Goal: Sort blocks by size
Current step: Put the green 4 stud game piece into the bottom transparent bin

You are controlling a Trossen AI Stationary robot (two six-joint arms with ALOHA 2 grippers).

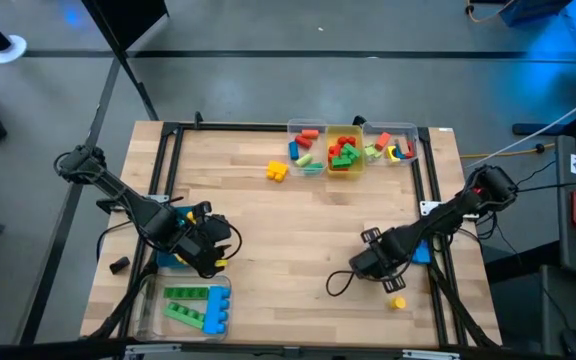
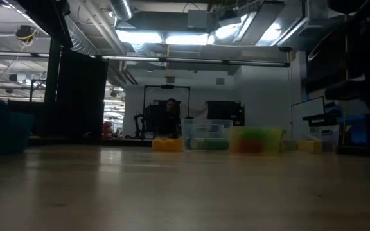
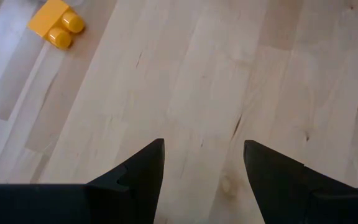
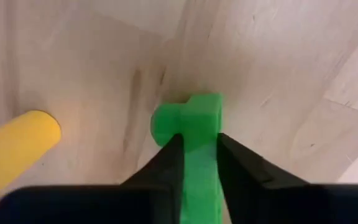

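My right gripper (image 1: 366, 268) is low over the table's near right part. It is shut on a green studded brick (image 4: 194, 140), which does not show in the high view. A yellow block (image 1: 398, 301) lies near it and shows beside the fingers in the right wrist view (image 4: 17, 149). My left gripper (image 3: 204, 168) is open and empty over bare wood at the near left (image 1: 211, 255). A small yellow brick (image 3: 56, 23) lies on the table ahead of it. More blocks fill two clear bins (image 1: 344, 152) and a yellow one at the far edge. My right gripper pinches the green brick by its two long sides (image 4: 199, 163) between its two fingers, which lie along the brick. The brick's studded end (image 4: 188, 115) sticks out past the fingertips toward the table. I cannot tell whether it touches the wood.
A clear bin (image 1: 183, 305) at the near left holds long green bricks and a blue one. A loose yellow block (image 1: 276, 171) lies before the far bins and shows in the low view (image 2: 167, 144). Black frame rails run along the table's left and right sides. The table's middle is bare wood.
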